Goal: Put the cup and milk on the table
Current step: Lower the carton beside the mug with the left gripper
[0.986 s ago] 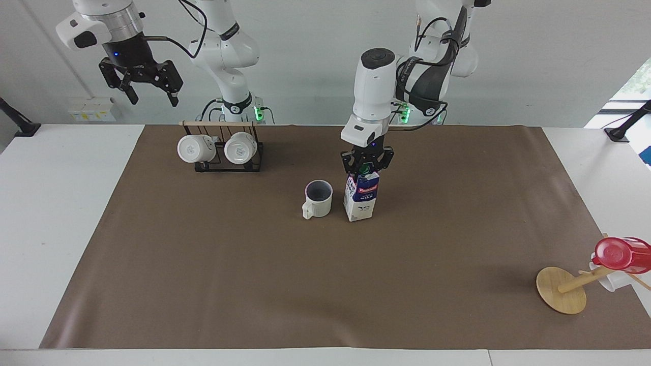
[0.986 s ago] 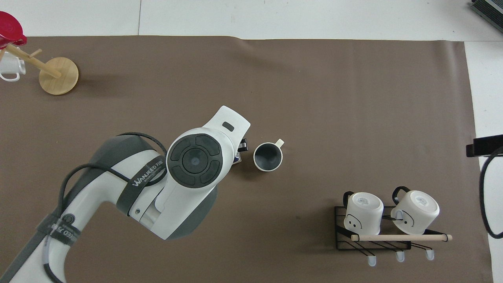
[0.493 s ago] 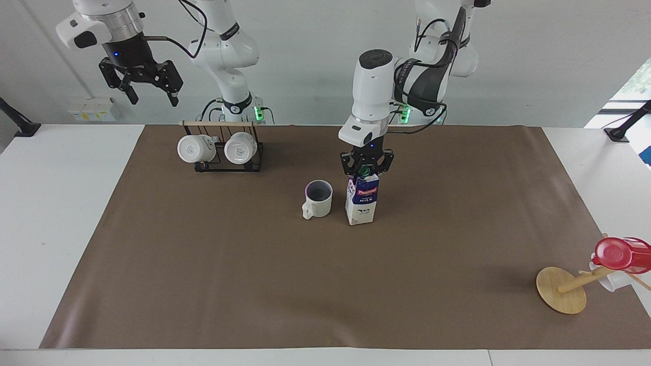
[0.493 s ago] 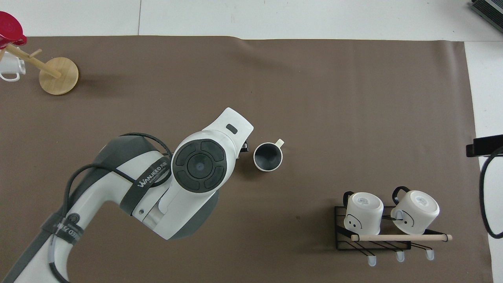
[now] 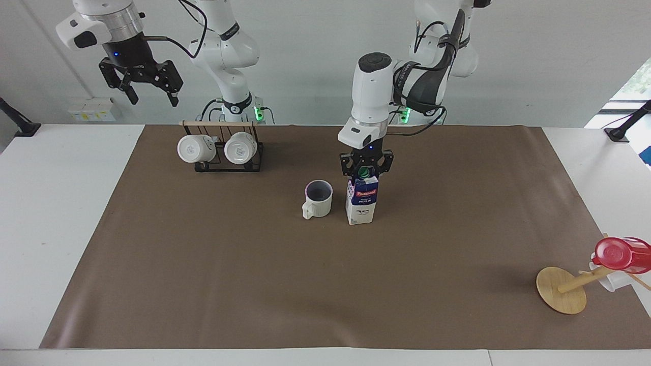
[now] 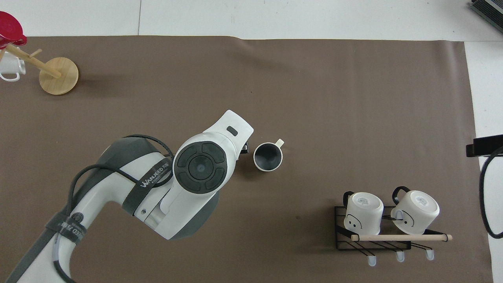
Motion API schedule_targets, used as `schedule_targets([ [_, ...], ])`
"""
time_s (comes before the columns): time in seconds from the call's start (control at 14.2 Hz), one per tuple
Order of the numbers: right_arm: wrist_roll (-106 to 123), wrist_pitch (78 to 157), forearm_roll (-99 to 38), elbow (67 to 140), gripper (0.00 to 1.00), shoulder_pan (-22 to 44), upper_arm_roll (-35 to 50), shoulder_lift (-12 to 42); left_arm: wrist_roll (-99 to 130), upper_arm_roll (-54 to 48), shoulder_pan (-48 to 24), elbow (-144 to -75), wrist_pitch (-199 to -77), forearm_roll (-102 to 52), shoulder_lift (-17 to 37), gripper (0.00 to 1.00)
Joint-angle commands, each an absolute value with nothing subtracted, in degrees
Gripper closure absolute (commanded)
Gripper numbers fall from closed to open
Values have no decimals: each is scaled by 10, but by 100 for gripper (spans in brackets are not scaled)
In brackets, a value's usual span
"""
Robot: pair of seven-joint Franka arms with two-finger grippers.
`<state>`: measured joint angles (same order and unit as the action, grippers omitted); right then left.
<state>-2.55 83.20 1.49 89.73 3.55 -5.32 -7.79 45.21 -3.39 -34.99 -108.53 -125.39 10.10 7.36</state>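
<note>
The left gripper [image 5: 365, 170] is releasing the milk [image 5: 361, 199] top at frame centre, upright on the table [image 5: 457, 229], cup [image 5: 318, 199] just beside; the right gripper [image 5: 141, 81] (spread open) waits upper left above the mug rack [image 5: 222, 150].

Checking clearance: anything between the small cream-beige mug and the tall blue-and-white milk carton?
Nothing: only a bare strip of brown sheet separates cream-beige mug and milk carton, clearest in the facing view.

Tall blue-and-white milk carton [image 5: 361, 200]: in your overhead view the left arm covers it entirely.
Left end effector [image 5: 366, 169]: you can't tell whether it grips the carton's top.
Red translucent cup [image 6: 10, 30]: cut off by the overhead view's edge.
</note>
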Motion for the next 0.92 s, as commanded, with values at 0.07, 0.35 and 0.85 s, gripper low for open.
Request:
schedule_targets([
  [0.07, -11, 833, 13, 908, 0, 33, -52, -90, 452, -26, -360, -1077, -1244, 109, 70, 0],
  [0.35, -11, 833, 13, 908, 0, 33, -51, -90, 446, -26, -351, -1006, -1154, 73, 69, 0],
  [0.85, -11, 833, 13, 908, 0, 33, -52, -90, 334, -15, -312, -952, -1014, 63, 36, 0],
])
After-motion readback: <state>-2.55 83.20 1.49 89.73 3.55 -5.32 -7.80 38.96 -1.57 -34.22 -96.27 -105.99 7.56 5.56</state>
